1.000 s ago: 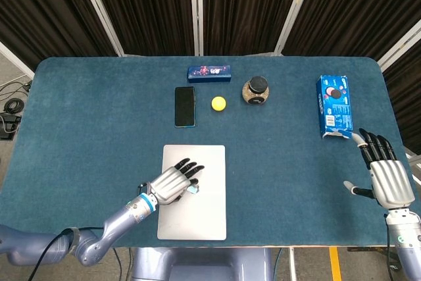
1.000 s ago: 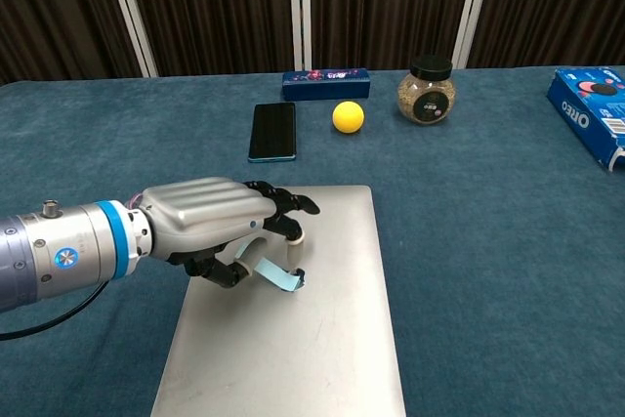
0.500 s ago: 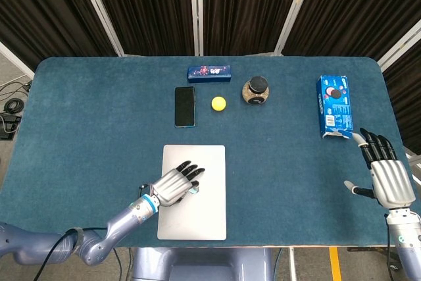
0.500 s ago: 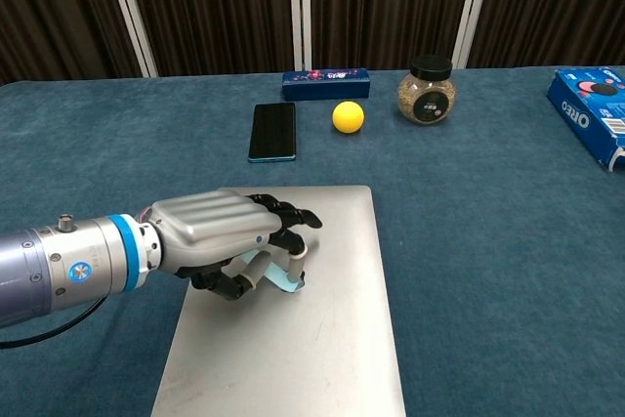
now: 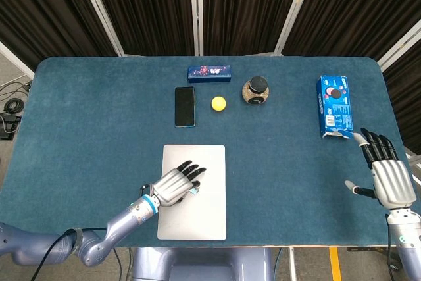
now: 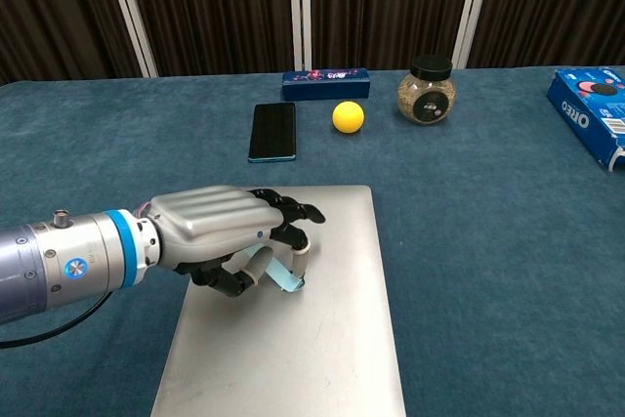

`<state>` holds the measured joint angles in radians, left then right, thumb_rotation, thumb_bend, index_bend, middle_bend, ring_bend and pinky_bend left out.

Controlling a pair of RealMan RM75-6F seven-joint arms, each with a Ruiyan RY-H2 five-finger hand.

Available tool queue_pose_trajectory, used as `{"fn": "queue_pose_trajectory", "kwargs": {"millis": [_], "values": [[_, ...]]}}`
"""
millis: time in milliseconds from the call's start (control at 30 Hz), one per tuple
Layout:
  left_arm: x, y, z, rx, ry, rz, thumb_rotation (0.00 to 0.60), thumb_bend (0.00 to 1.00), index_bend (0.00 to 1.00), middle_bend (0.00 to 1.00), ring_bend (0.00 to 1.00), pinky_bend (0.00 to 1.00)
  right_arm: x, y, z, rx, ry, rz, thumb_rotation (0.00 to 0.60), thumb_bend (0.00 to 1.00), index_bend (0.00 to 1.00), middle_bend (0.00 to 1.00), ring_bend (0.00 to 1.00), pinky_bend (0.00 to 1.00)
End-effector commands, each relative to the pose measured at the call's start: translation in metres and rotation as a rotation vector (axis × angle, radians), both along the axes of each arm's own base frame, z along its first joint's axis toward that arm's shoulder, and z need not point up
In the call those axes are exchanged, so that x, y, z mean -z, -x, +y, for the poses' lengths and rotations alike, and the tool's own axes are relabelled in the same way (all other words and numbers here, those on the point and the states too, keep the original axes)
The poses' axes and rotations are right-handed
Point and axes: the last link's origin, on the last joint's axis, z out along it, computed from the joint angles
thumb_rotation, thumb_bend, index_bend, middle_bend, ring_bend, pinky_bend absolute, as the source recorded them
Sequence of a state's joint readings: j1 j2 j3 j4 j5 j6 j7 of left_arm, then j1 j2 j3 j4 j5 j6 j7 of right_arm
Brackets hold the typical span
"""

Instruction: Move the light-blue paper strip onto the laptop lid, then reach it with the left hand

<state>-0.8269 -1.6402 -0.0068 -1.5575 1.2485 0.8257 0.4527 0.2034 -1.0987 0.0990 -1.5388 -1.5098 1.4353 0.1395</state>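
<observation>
Light-blue paper strip [image 6: 282,277] is lying curled under the fingers of the left hand [image 6: 223,235], its lower end touching the laptop lid [image 6: 322,339], so the placing step is looking close to done, and the reach is what is being settled. That hand is hovering low over the lid with fingers loosely curled around the strip, though from the chest view I cannot tell whether it is gripping the strip or only touching it. Judging from this, the next move is calling for a gentle contact without dragging the strip off the lid, while the right hand [image 5: 389,177] is resting far off to the side, fingers spread, holding nothing.
</observation>
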Motion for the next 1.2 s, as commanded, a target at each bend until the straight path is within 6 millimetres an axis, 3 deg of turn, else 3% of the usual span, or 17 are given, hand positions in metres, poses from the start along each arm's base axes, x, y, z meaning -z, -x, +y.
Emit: {"fn": "queue_pose_trajectory", "kwargs": {"millis": [33, 1200], "values": [[-0.0005, 0.0022, -0.0029, 0.001, 0.008, 0.006, 0.6, 0.92, 0.34, 0.0, 0.0, 0.0, -0.0002, -0.0001, 0.0001, 0.0, 0.0, -0.001, 0.6, 0.0, 0.0, 0.0, 0.0, 0.0], [0.0033, 0.0012, -0.0057, 0.019, 0.009, 0.016, 0.6, 0.92, 0.34, 0.0, 0.0, 0.0, -0.0042, 0.0, 0.0003, -0.002, 0.008, -0.01, 0.6, 0.0, 0.0, 0.0, 0.0, 0.0]]}}
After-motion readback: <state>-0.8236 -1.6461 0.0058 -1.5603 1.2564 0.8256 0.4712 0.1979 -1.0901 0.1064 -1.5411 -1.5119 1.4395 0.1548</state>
